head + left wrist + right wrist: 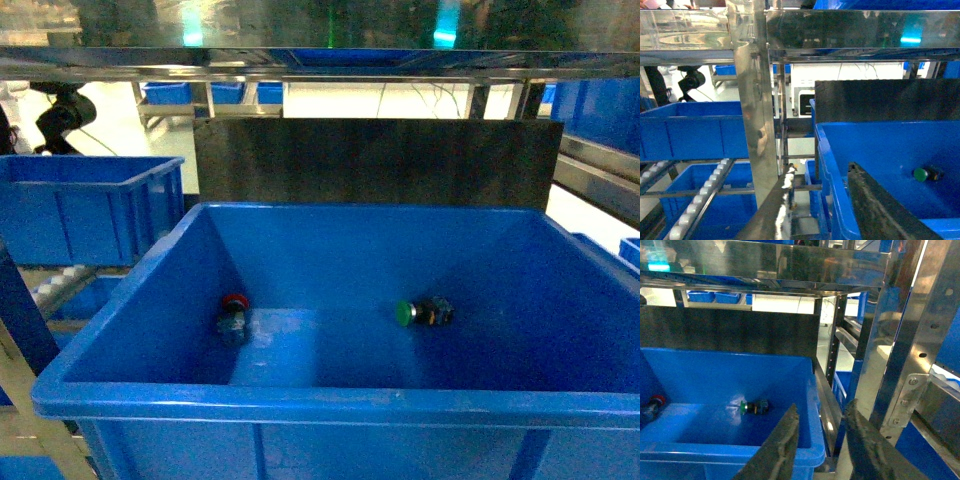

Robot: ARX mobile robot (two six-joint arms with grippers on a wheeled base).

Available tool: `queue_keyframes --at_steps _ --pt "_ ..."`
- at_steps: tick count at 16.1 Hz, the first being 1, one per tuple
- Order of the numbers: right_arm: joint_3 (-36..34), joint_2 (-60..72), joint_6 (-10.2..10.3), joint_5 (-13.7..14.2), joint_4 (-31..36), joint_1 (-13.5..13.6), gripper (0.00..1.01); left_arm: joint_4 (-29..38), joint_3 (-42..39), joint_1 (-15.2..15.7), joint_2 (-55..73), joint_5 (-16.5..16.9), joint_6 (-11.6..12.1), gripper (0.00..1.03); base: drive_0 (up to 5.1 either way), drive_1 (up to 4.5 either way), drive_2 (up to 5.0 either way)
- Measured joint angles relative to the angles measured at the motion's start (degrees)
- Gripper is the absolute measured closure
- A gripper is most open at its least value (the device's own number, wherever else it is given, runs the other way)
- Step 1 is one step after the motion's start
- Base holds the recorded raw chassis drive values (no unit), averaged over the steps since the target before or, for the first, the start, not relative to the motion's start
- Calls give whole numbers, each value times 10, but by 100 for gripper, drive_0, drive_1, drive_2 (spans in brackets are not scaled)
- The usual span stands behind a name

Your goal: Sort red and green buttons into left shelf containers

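The red button [234, 304] lies at the left of the floor of a big blue bin [300, 403]. The green button [405, 313] lies on its side near the middle, cap to the left. Both also show in the right wrist view, red button [655, 402] and green button [751, 406]. The left wrist view shows only the green button [922, 174]. My left gripper [822, 168] is open and holds nothing, with the bin's left rim [832, 190] beyond its fingers. My right gripper [823, 406] is open and holds nothing, in front of the bin's right side [816, 442]. Left shelf containers [90, 205] stand at the left.
A steel shelf post [755, 100] stands between the left containers [690, 131] and the big bin. A roller track [700, 200] and a lower blue bin [727, 212] sit below. A dark panel [375, 160] backs the big bin. Steel uprights [900, 340] rise on the right.
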Motion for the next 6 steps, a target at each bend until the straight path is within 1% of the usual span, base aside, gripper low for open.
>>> queue_keyframes --at_steps 3,4,5,6 --pt "0 0 0 0 0 0 38 0 0 0 0 0 0 37 0 0 0" --pt "0 0 0 0 0 0 25 0 0 0 0 0 0 22 0 0 0" --pt "0 0 0 0 0 0 12 0 0 0 0 0 0 12 0 0 0" --pt "0 0 0 0 0 0 1 0 0 0 0 0 1 3 0 0 0"
